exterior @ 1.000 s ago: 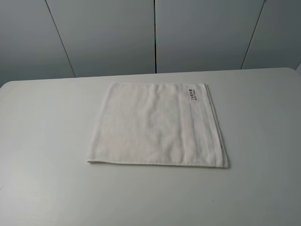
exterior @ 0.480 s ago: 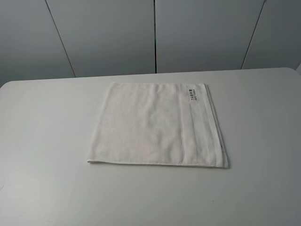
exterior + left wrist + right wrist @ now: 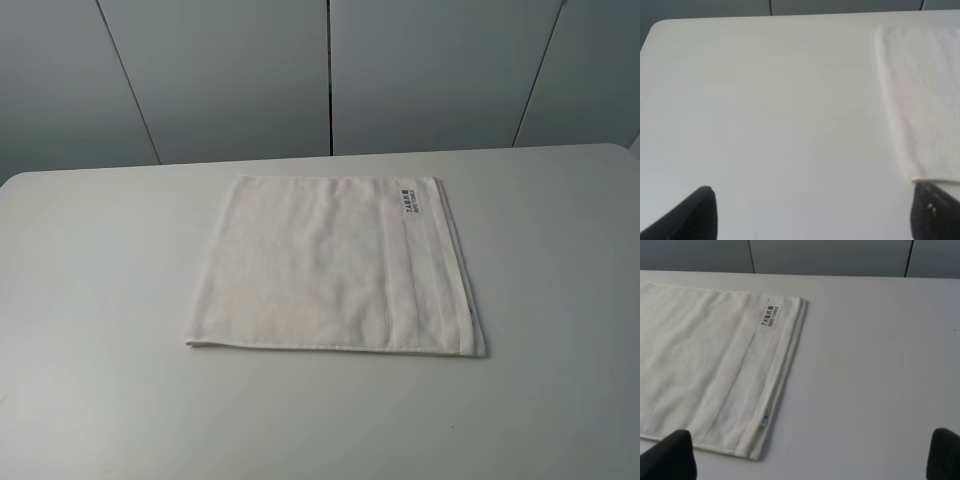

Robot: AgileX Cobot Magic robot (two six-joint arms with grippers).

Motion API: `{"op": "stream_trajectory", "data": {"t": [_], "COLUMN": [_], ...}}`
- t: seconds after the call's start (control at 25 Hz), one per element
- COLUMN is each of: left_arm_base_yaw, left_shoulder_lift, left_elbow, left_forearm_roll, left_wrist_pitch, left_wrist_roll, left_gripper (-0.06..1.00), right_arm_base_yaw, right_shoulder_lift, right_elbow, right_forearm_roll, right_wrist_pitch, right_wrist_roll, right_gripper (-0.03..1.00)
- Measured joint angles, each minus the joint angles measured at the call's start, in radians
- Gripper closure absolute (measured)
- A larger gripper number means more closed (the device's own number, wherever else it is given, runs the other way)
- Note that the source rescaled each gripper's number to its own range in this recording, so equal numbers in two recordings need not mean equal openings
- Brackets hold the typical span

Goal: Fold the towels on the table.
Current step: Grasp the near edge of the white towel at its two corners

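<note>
A white towel [image 3: 330, 265] lies flat, folded into a rough square, on the white table [image 3: 100, 300] a little behind its middle. Its hemmed band runs down the right side, and the small label [image 3: 408, 201] sits at the far right corner. Neither gripper shows in the exterior high view. In the left wrist view my left gripper [image 3: 815, 215] is open above bare table, with the towel's left edge [image 3: 925, 100] beside one fingertip [image 3: 935, 212]. In the right wrist view my right gripper [image 3: 807, 455] is open near the towel's [image 3: 705, 355] right front corner, with the label [image 3: 768, 317] visible.
Grey wall panels [image 3: 330, 70] stand behind the table's far edge. The table's rounded far left corner [image 3: 660, 25] shows in the left wrist view. Bare tabletop surrounds the towel on all sides.
</note>
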Motion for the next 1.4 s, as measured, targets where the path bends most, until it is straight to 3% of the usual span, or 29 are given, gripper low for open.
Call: {"op": "stream_trajectory", "data": {"t": [0.92,1.4], "left_arm_base_yaw": [0.0,0.0], "left_shoulder_lift": [0.01,0.46], "left_elbow": [-0.013,-0.198], "left_forearm_roll": [0.0,0.0], "left_wrist_pitch": [0.0,-0.018], "left_wrist_roll": [0.002,0.255], "left_gripper": [-0.05,-0.05], "right_arm_base_yaw": [0.0,0.0], "right_shoulder_lift": [0.012,0.421], "right_elbow": [-0.015,-0.168], "right_forearm_roll": [0.004,0.055], "right_wrist_pitch": [0.02,-0.064], "right_wrist_roll": [0.026,-0.231], "right_gripper": [-0.03,-0.03]}}
